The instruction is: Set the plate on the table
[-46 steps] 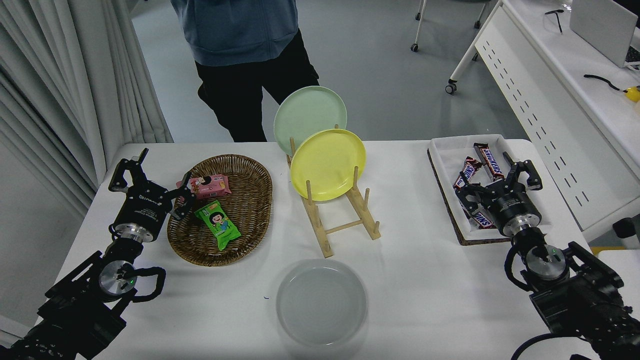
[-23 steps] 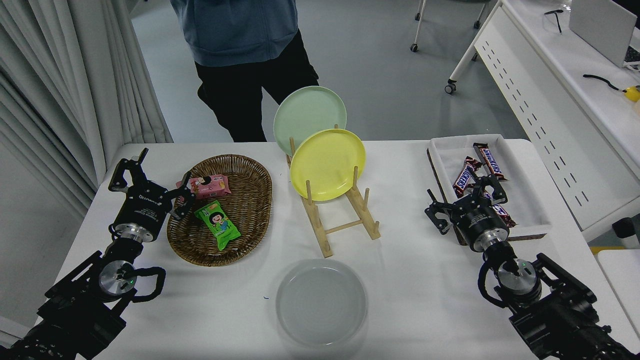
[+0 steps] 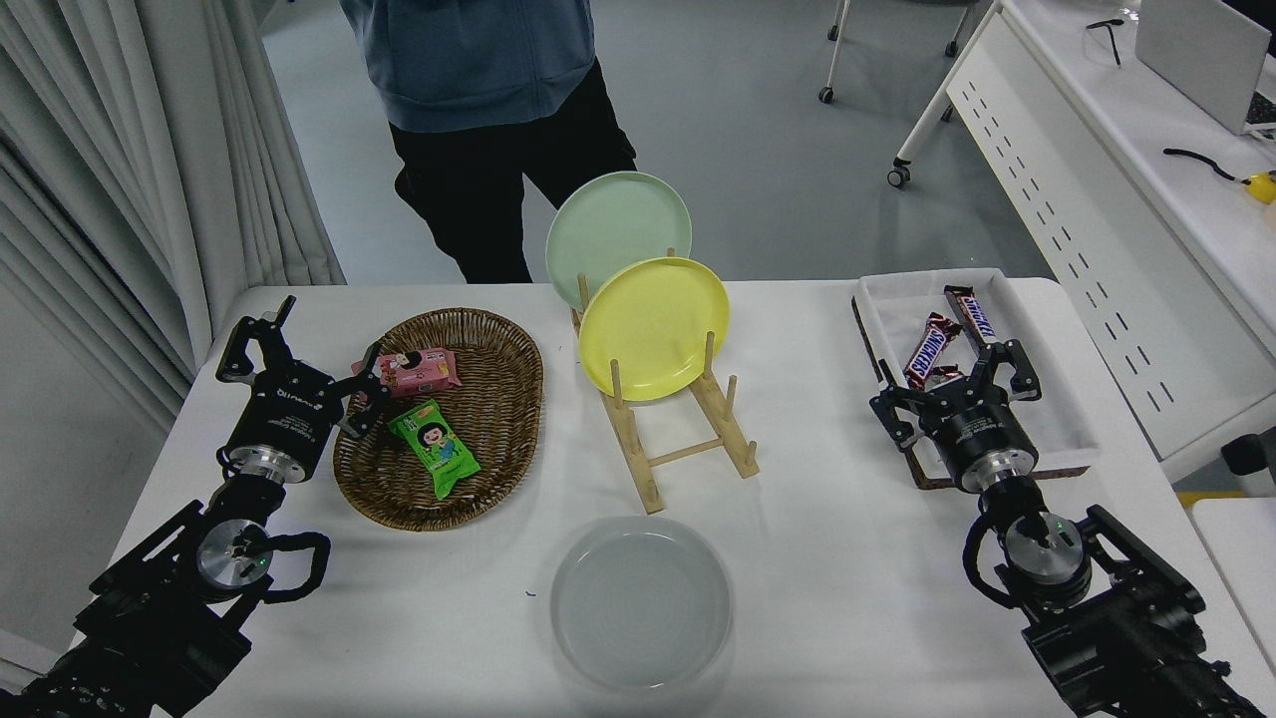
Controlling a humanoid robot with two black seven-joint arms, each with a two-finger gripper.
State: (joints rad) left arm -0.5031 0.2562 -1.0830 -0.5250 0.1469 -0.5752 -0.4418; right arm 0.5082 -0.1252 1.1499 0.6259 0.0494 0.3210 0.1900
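A: Where is the plate [image 3: 641,602]?
B: At the lower centre of the frame, flat on the white surface [image 3: 847,578]. It is round, plain light grey, smooth and faintly glossy, with a shallow raised rim. Nothing touches it.

A: And the hands?
B: The right hand [image 3: 955,381], black and metal-jointed, sits at the right of the frame with its fingers spread apart and empty, over the near edge of a white rectangular tray [image 3: 1037,419]. The left hand [image 3: 299,349] is at the left, fingers also apart, just beside the rim of an oval woven wicker basket [image 3: 498,419].

A: Anything readable?
B: The brown bars [image 3: 932,349] in the tray read "SNICKERS" in blue and red lettering. The basket holds a pink snack packet [image 3: 414,371] and a green snack packet [image 3: 436,449], each with a cartoon figure; their print is too small to read.

A: What stands in the middle?
B: A pale wooden rack [image 3: 688,439] of dowel pegs, with a yellow plate [image 3: 653,327] upright in front and a pale green plate [image 3: 618,227] upright behind it, both smooth and matte.

A: And at the top?
B: A person [image 3: 488,110] in a blue top and dark trousers, standing beyond the far edge of the surface.
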